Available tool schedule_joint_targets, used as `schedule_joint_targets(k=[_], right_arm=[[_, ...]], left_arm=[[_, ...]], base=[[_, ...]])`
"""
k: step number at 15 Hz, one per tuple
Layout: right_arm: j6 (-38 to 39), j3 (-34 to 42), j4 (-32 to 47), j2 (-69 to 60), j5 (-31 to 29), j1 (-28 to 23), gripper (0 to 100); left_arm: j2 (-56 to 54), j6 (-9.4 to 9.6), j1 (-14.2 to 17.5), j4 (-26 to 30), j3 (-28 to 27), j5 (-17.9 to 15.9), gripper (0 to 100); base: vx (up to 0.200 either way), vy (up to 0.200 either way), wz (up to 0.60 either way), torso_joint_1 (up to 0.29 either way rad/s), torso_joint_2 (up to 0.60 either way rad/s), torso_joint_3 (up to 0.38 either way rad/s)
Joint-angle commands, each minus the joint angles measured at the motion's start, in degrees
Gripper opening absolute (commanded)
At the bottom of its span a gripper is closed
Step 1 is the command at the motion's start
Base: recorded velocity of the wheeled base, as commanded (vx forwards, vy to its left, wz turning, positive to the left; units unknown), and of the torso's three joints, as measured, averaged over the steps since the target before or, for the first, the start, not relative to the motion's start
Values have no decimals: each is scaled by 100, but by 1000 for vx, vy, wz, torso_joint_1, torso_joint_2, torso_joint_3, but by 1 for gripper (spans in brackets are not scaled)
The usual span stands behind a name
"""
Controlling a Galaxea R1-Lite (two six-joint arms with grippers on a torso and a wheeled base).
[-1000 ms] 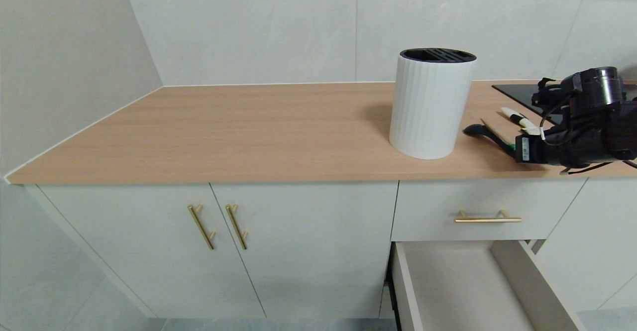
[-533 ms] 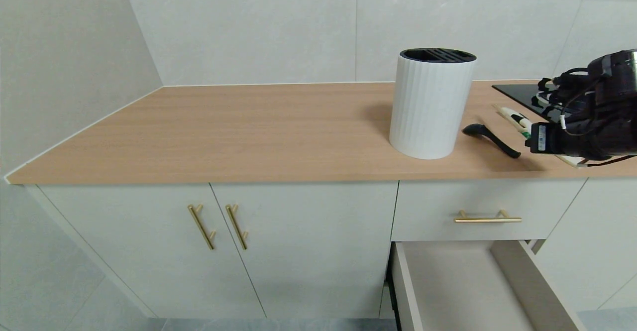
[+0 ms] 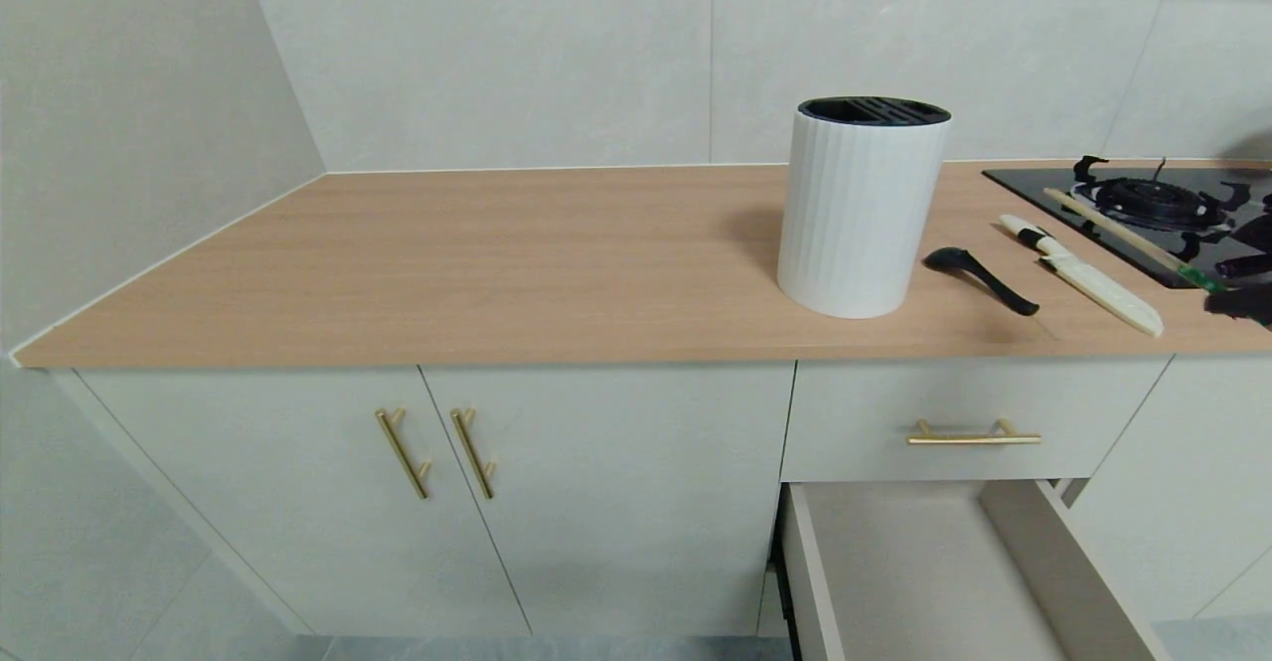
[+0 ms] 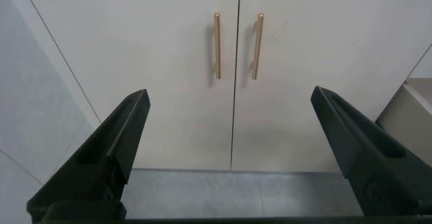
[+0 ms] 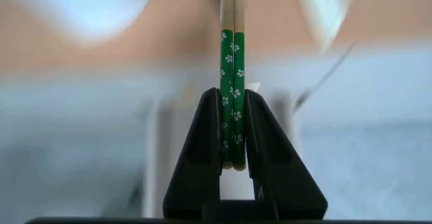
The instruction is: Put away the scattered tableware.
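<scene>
Right claw clenched on green-ended chopsticks, near desk's front edge. Left claw spread wide, empty, facing cabinet doors.

Head view bright; I see soft, even light. Holder throws faint shadow on counter, on side away from right gripper. Thin shadow under ladle. Cooktop beside that gripper glossy, slight sheen. Doors shade darker toward floor. Straight lines lean near frame edges. Left gripper, spread wide, is dark silhouette; doors ahead of it evenly lit. Chopsticks pinched in right gripper well lit; bright patch beyond fingers.
</scene>
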Motion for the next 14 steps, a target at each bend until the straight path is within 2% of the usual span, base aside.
schedule_joint_targets(k=[1, 3, 5, 6, 7, 11, 14], right_arm=[[-189, -80, 1145, -1359, 465, -2, 0], [-470, -19, 2209, -1824, 711, 138, 0], [-901, 122, 3035, -1842, 878, 929, 0], [-910, 271, 3202, -1596, 870, 1351, 0], [-892, 421, 3228, -1315, 852, 1553, 0], [-532, 825, 3070, -75, 738, 1562, 0], [-198, 1458, 1734, 320, 738, 1553, 0]], left_arm=[[2, 4, 2, -2, 0, 10, 100], [2, 4, 2, -2, 0, 2, 100], [2, 4, 2, -2, 0, 2, 100], [2, 4, 2, -2, 0, 2, 100], [2, -5, 2, -2, 0, 2, 100], [2, -5, 2, -2, 0, 2, 100], [2, 4, 2, -2, 0, 10, 100]], base=[[0, 0, 0, 0, 0, 0], [0, 0, 0, 0, 0, 0], [0, 0, 0, 0, 0, 0], [0, 0, 0, 0, 0, 0], [0, 0, 0, 0, 0, 0], [0, 0, 0, 0, 0, 0], [0, 0, 0, 0, 0, 0]])
